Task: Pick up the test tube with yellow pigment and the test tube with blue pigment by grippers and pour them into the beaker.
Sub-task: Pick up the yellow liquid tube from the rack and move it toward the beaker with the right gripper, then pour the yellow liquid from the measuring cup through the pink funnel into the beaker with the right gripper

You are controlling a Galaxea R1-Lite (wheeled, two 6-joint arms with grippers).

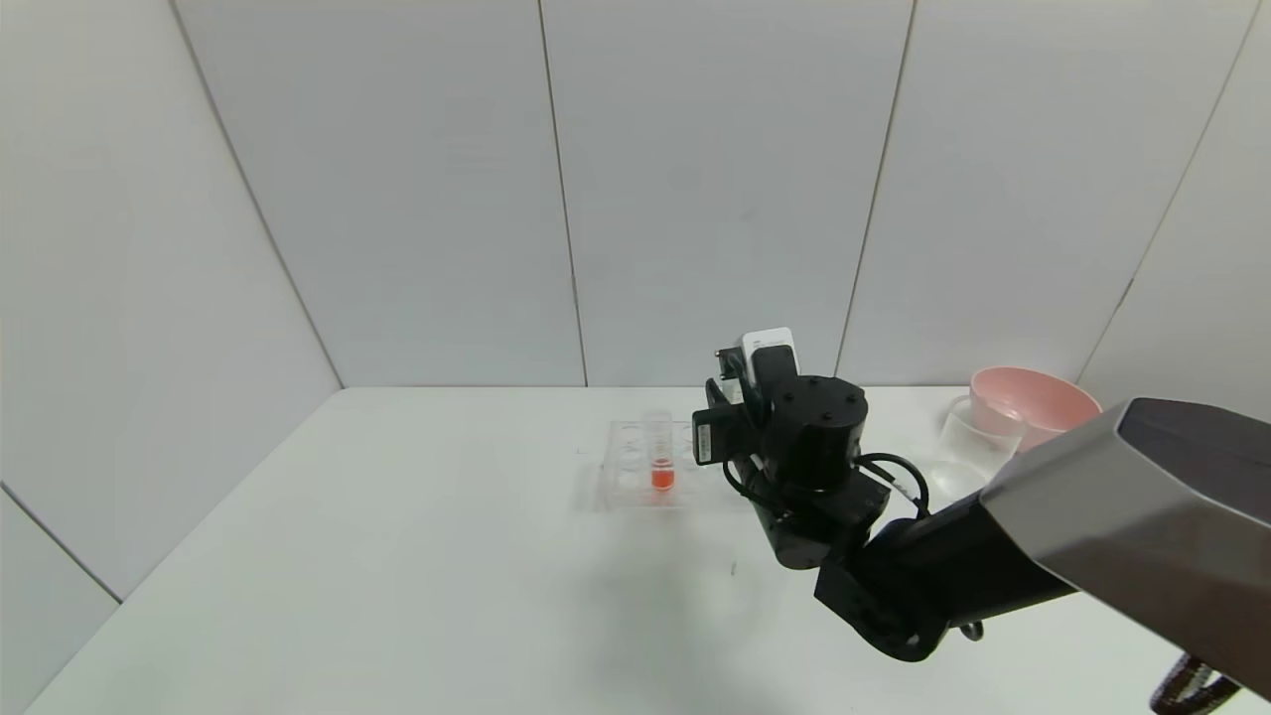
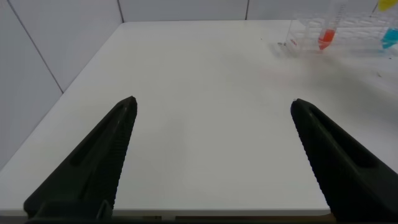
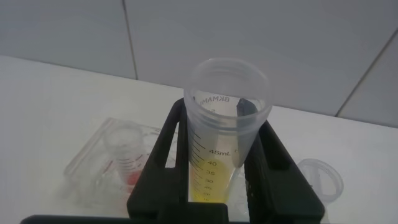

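Note:
My right gripper (image 3: 221,124) is shut on the test tube with yellow pigment (image 3: 214,162) and holds it upright, with yellow liquid at its bottom. In the head view the right arm's wrist (image 1: 814,437) is at the right end of the clear rack (image 1: 635,467) and hides that tube. The test tube with blue pigment (image 2: 390,38) stands in the rack (image 2: 348,31), seen far off in the left wrist view. The beaker (image 1: 978,437) stands to the right, beside the pink bowl. My left gripper (image 2: 214,104) is open and empty over the table's near left part.
An orange-red tube (image 1: 662,467) stands in the rack, also in the right wrist view (image 3: 127,155). The pink bowl (image 1: 1033,402) sits at the back right by the wall. White wall panels close the table's back and left sides.

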